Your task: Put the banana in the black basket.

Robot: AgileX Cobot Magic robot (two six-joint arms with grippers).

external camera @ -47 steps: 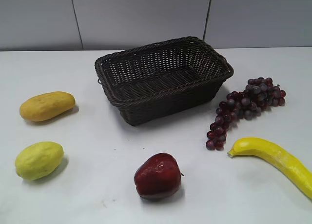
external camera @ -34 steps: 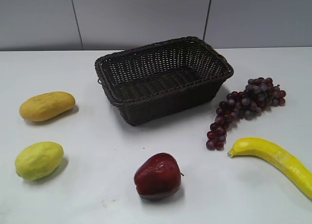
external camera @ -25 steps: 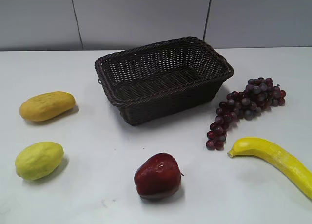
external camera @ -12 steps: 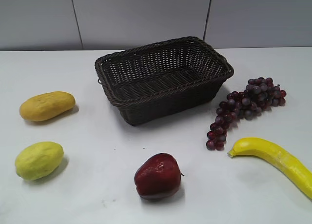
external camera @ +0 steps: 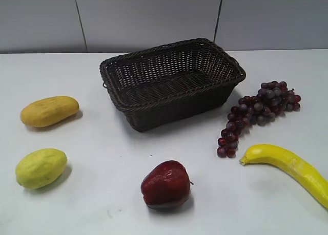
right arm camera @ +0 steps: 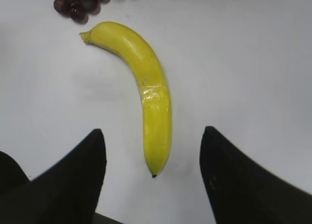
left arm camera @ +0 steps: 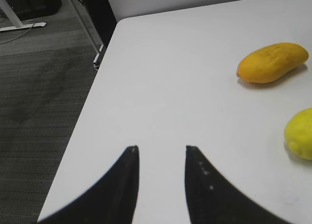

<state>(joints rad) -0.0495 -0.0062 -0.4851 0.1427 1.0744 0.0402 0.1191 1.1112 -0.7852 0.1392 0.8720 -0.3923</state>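
Banana lies flat on the white table, at the front right in the exterior view, clear of everything else. Its stem end points toward the grape bunch, which sits just behind it and to the right of the black basket. The basket stands at mid-table, toward the back, with nothing visible inside it.

Right wrist view: my right jaws are spread wide and hold nothing. The banana runs lengthwise away from me, between the two fingers, with its dark tapered tip nearest the camera. Neither finger touches it; bare table shows on both sides. A few grapes show at the top edge, near the stem end.

Left wrist view: my left jaws are parted by a narrow gap and hold nothing. They hang over bare table close to its left edge, with grey floor beyond. The orange-yellow oval fruit and the yellow-green fruit lie well off to the right of the jaws.

Exterior view, other items: orange-yellow oval fruit at left, yellow-green fruit in front of it, red apple at front centre. Neither arm appears in this view.
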